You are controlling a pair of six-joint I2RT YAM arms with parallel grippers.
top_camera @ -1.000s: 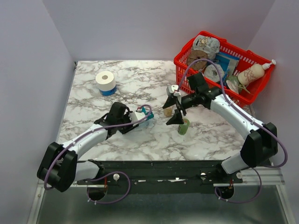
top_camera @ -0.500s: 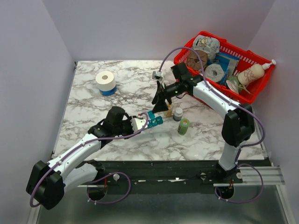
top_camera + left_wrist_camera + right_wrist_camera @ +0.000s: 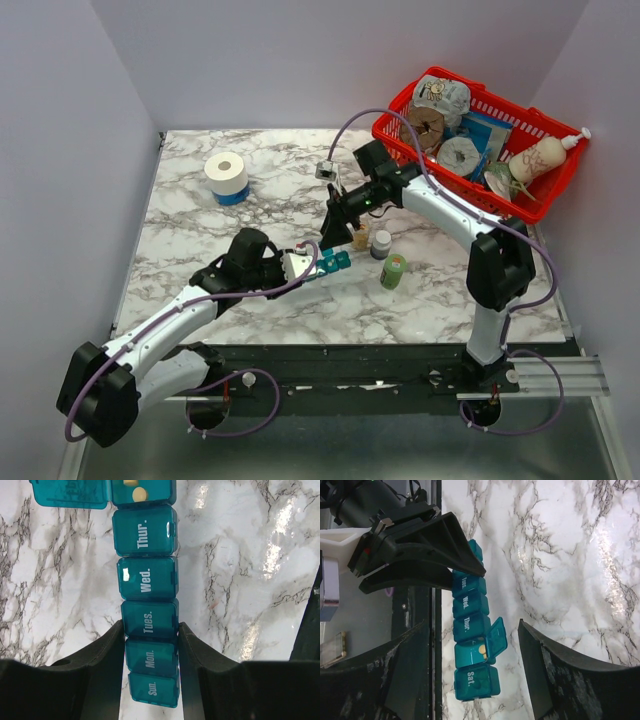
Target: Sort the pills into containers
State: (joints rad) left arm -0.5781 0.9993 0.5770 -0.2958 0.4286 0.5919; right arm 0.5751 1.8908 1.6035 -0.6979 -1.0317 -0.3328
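The teal pill organiser point(image 3: 148, 575) is held up off the marble worktop point(image 3: 250, 555) in the left claw, a little nearer than centre. The lid of the cell between Thur. and Sat. is flipped open over two yellowish pills point(image 3: 140, 493), and the other lids are down. The left claw point(image 3: 150, 628) is clamped across the Mon. and Tues. cells. The right claw point(image 3: 471, 625) hangs above the open cell, spread wide and holding nothing. A white-capped bottle point(image 3: 381, 243) and a green bottle point(image 3: 393, 271) stand nearby, and a red basket point(image 3: 548, 200) sits at the far right.
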